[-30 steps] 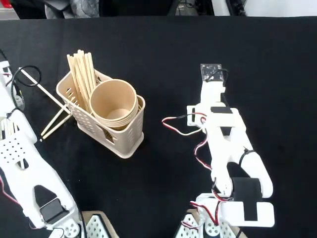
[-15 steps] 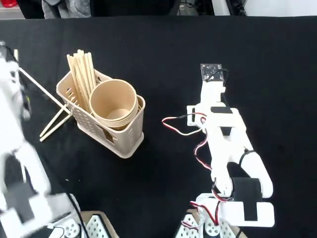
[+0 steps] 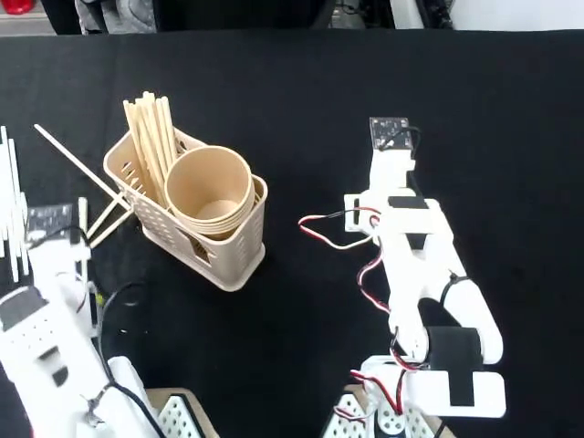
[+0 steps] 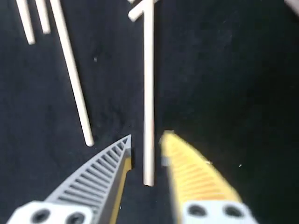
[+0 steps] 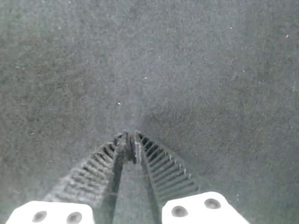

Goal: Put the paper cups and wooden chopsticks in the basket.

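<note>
- basket (image 3: pixel 228 254): beige slotted plastic, rect.; we logged nested paper cups (image 3: pixel 208 187) & wooden chopsticks (image 3: pixel 151 137) upright inside.
- left gripper (image 4: pixel 147 140): fingers slightly apart, straddling loose chopstick (image 4: pixel 148 93) on black cloth (image 4: pixel 233 70), not pinching.
- right gripper (image 5: pixel 128 140): tips closed, empty; arm folded.

The black cloth (image 3: pixel 301 82) is looking matt and finely fuzzy. The basket (image 3: pixel 228 260) is showing smooth beige plastic with a faint sheen, the cups (image 3: pixel 205 187) dull tan paper, the chopsticks (image 3: pixel 151 128) pale bare wood. The right arm (image 3: pixel 415 246) is wearing smooth white plastic, and the left gripper (image 4: pixel 147 142) and right gripper (image 5: pixel 130 140) are showing ribbed plastic fingers
</note>
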Controlling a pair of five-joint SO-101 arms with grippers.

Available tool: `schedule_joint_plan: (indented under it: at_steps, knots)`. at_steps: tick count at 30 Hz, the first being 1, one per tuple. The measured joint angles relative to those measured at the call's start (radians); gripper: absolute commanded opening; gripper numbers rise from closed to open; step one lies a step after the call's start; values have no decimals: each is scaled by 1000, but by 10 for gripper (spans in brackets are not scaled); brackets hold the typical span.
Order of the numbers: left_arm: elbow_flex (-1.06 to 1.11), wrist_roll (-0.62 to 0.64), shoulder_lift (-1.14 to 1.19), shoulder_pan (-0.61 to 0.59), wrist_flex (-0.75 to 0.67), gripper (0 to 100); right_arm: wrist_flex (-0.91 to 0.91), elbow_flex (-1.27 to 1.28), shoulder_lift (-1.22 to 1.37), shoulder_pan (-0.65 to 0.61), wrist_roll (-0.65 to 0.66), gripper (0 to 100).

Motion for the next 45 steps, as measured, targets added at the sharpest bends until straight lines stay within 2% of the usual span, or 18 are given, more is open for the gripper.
schedule_joint_plan:
  at_steps: [3, 7, 15, 19, 25, 28, 33, 41, 45]
  knots:
    - [32, -29, -43, -46, -3, 238, 0, 0, 0, 0, 0, 15]
    - [32, -8, -89, -81, -58, 238, 0, 0, 0, 0, 0, 15]
    - [-38, 233, -37, -5, -311, 238, 0, 0, 0, 0, 0, 15]
    - [-163, 290, 121, 9, -341, 238, 0, 0, 0, 0, 0, 15]
    - [-390, 308, 482, 44, -345, 238, 0, 0, 0, 0, 0, 15]
    - [-496, 308, 661, 89, -345, 236, 0, 0, 0, 0, 0, 15]
    - [-672, 308, 918, 127, -345, 162, 0, 0, 0, 0, 0, 15]
    - [-887, 253, 1217, 126, -342, 170, 0, 0, 0, 0, 0, 15]
    - [-913, 244, 1278, 126, -341, 53, 0, 0, 0, 0, 0, 15]
